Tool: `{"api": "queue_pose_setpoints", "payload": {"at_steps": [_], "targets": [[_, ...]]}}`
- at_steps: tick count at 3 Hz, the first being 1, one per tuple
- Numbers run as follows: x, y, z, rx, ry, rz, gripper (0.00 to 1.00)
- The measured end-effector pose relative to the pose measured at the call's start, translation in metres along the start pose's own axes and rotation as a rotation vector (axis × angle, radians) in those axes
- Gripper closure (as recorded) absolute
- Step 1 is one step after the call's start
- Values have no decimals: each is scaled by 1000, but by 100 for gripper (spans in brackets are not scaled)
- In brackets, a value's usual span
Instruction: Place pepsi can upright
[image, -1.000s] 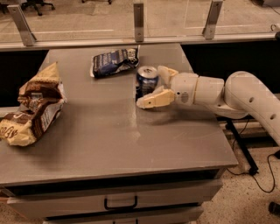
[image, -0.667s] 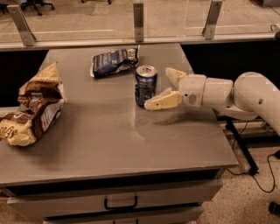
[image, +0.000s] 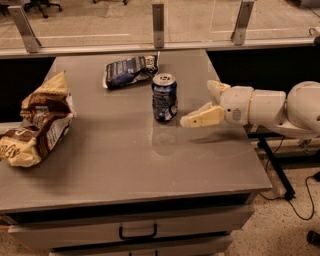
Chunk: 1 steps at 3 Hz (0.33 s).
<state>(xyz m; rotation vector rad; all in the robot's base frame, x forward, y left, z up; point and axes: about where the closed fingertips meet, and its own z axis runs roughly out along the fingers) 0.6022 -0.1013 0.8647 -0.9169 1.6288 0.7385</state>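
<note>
The can (image: 164, 97) stands up, and my claw (image: 197, 102) is beside it.
The can is near the middle of the desk (image: 125, 150), closer to the far edge. My claw is just right of it, not touching, its 2 fingers (image: 202, 117) spread apart. A blue bag (image: 127, 71) lies by the far edge, a brown bag (image: 40, 120) by the left edge.

Upright pepsi can (image: 164, 97) on grey table (image: 125, 165), gripper (image: 199, 103) just beside it, fingers (image: 202, 117) apart, not touching
</note>
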Motion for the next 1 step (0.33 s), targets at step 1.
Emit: {"api": "queue_pose_setpoints", "payload": {"at_steps": [1], "targets": [[1, -1, -1, 2, 3, 2, 0]]}}
